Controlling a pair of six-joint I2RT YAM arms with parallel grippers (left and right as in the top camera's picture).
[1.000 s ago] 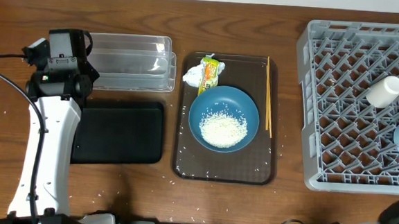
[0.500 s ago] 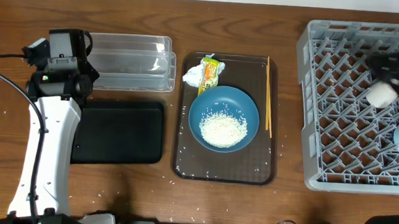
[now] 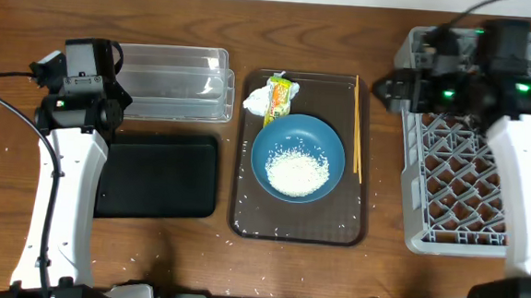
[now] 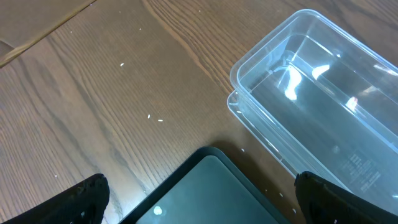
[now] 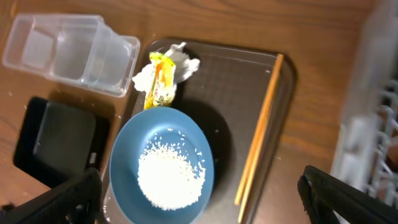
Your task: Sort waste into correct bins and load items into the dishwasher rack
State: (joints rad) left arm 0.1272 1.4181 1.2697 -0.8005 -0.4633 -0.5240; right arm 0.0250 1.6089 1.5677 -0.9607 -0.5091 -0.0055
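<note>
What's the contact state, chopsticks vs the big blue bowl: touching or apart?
Apart. The right wrist view shows a strip of bare brown tray between the chopsticks and the blue bowl rim along their whole length; the overhead view agrees.

Am seeing glossy clear plastic tub (image 3: 172, 83), matt black tray (image 3: 158, 175), smooth blue bowl (image 3: 271, 140), grey plastic rack (image 3: 447, 192), wood-grain table (image 3: 383, 165).

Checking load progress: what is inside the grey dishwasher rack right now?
The rack's visible left and near cells hold nothing. The right arm covers its far and right parts, so anything there is hidden.
</note>
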